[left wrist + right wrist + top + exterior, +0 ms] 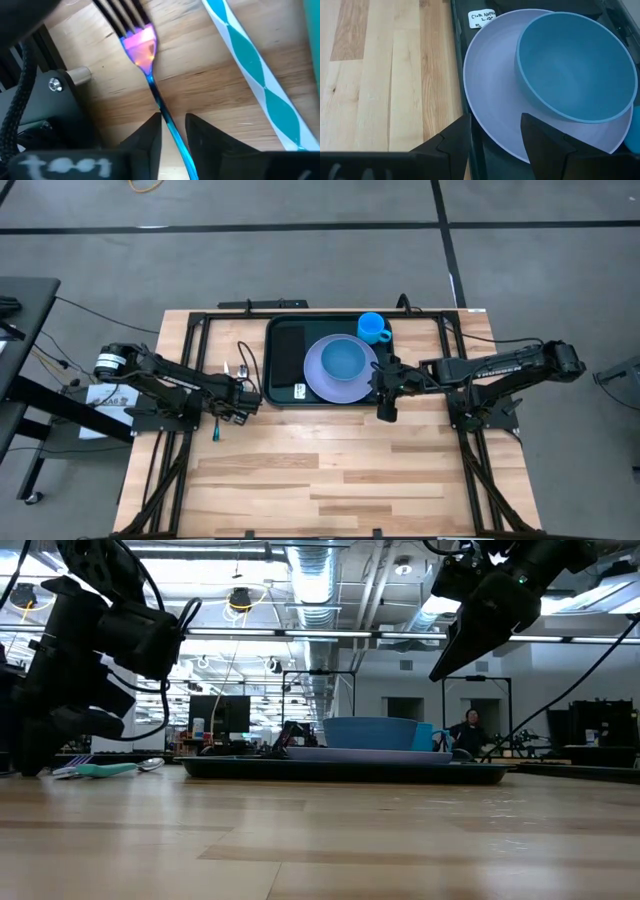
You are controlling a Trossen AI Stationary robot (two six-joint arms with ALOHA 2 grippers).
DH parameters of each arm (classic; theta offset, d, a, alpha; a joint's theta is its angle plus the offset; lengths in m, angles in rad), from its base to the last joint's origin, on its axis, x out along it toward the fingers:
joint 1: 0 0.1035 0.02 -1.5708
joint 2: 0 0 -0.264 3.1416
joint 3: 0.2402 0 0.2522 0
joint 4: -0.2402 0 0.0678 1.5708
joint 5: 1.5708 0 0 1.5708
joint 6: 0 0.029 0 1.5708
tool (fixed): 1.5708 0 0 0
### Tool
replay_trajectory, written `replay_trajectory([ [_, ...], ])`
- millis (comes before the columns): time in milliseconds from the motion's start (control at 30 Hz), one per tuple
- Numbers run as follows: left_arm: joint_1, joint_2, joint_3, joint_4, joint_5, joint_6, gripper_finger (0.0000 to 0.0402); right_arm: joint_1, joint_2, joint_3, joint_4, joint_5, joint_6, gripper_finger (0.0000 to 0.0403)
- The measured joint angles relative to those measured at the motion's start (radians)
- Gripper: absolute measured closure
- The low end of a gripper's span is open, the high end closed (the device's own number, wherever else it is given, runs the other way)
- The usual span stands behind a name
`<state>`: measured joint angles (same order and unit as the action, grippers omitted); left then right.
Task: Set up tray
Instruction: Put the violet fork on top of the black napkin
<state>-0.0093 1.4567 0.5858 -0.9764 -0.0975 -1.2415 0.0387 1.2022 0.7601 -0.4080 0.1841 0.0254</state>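
The dark tray (283, 397) lies at the table's far middle. It carries a black napkin (288, 350), a lavender plate (318, 380) with a blue bowl (345, 360) on it, and a blue cup (373, 328). An iridescent fork (142, 47) lies flat on the wood left of the tray. My left gripper (174, 120) is down at the table, open, one finger on either side of the fork's handle (160, 102) with a slim gap on both sides. My right gripper (495, 122) is open and raised (465, 650) above the tray's near right rim (461, 95).
A teal-and-white striped utensil (255, 65) lies beside the fork, and a teal-handled one (215, 430) nearer the front. A white label (481, 19) sits in the tray. Black arm frames (190, 340) flank the tray. The table's near half (320, 480) is bare wood.
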Motion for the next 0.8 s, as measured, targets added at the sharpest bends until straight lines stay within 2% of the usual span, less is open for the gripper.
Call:
replay_trajectory([
  [500, 0.001, 0.001, 0.0, 0.013, -0.049, -0.01, 0.0392, 0.0, 0.0, 0.0, 0.0, 0.0, 0.0, 0.0239],
  [800, 0.001, 0.001, -0.001, 0.004, -0.076, -0.012, 0.0399, 0.0, 0.001, 0.0, 0.001, -0.001, 0.0, 0.0239],
])
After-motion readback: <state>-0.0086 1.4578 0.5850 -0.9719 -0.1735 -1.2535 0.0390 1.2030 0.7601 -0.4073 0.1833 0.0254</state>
